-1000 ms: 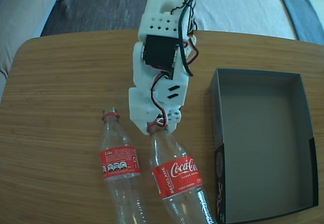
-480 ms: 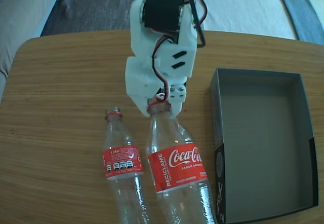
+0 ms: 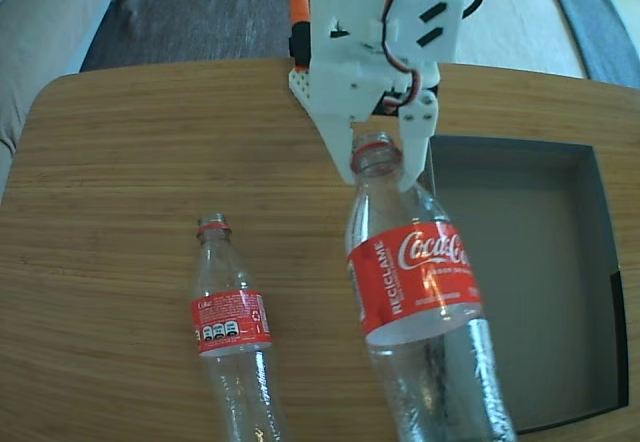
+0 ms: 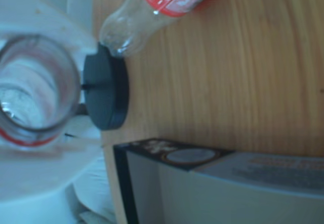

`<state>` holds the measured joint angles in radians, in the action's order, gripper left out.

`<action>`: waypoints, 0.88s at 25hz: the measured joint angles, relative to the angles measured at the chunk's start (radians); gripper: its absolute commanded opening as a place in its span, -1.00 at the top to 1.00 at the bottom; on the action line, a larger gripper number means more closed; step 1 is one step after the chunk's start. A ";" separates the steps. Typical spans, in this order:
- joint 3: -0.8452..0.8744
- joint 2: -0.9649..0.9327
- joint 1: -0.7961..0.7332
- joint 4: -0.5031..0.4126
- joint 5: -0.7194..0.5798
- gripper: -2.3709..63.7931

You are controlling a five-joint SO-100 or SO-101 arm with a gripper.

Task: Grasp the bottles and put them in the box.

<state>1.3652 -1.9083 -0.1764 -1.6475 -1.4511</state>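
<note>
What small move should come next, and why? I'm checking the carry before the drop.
Probably carry a little further toward the box. The gripper holds the lifted bottle by its neck, and its body hangs over the box's near wall, only partly above the inside. The other bottle lies on the table.

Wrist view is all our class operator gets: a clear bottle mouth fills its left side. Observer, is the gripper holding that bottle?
Observer: Yes. In the fixed view the gripper is shut on the neck of the Coca-Cola bottle.
Operator: Where is that bottle relative to the box?
Observer: In the fixed view its body hides most of the left wall of the dark box; I cannot tell from the picture how high it hangs.
Operator: Is anything inside the box?
Observer: No bottle lies in the part of the grey inside that shows in the fixed view.
</note>
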 measured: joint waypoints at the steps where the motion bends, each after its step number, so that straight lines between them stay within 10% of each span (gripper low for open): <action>1: 0.002 -0.023 -0.023 0.000 0.017 0.94; 22: 0.276 -0.193 -0.532 0.000 0.601 0.94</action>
<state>1.6414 -2.1016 -0.7087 -1.6475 -0.8498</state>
